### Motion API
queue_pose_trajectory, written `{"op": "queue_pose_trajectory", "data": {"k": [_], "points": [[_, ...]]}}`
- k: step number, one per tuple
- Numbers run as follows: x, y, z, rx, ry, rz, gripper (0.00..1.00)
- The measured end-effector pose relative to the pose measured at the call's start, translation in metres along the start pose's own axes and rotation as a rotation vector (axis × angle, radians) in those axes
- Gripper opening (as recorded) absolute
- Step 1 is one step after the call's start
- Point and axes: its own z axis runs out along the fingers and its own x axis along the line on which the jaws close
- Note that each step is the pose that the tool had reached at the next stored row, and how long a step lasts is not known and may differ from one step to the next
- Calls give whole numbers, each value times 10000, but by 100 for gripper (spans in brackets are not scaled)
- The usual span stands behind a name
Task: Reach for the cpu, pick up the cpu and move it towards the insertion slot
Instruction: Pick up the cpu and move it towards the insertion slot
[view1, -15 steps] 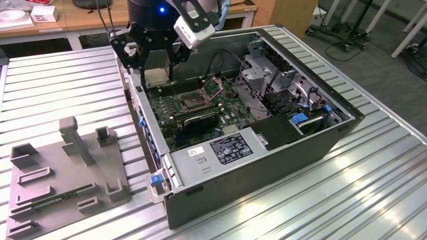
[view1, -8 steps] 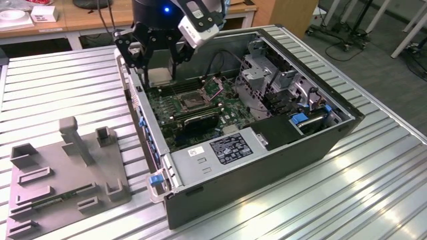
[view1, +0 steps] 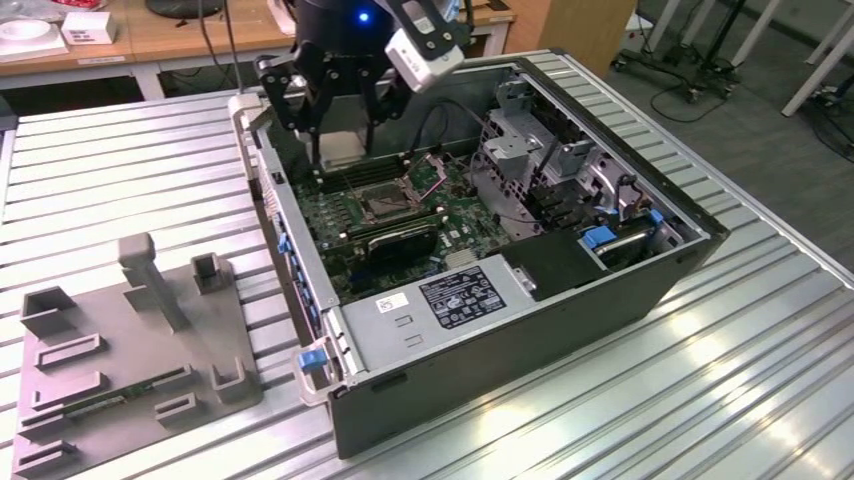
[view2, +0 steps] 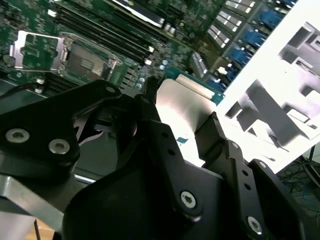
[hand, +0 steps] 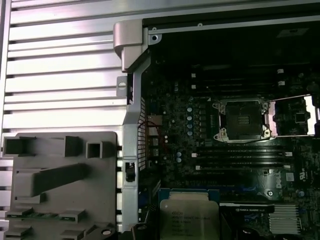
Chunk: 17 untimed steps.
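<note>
Grey holder tray (view1: 127, 365) lay nearest in the exterior view, beside one open computer case (view1: 534, 330); the black gripper (view1: 336, 140) hung fingers-down over the motherboard, clamping one cpu (view1: 344, 148) to the left of the insertion slot (view1: 383, 203). Second wrist view: two black fingers (view2: 165, 145) pinched the silvery cpu (view2: 180, 102). First wrist view: one cpu (hand: 189, 217), one open slot (hand: 242, 119).

My work surface is a ribbed metal table (view1: 747, 380). Beyond it: wooden desk (view1: 174, 35), grey floor (view1: 747, 110).
</note>
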Motion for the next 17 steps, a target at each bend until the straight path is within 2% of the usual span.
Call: {"op": "queue_pose_trajectory", "data": {"k": [10, 17], "points": [[-259, 48, 5, 2, 1, -1, 55], [-400, 146, 16, 2, 1, 0, 55]]}}
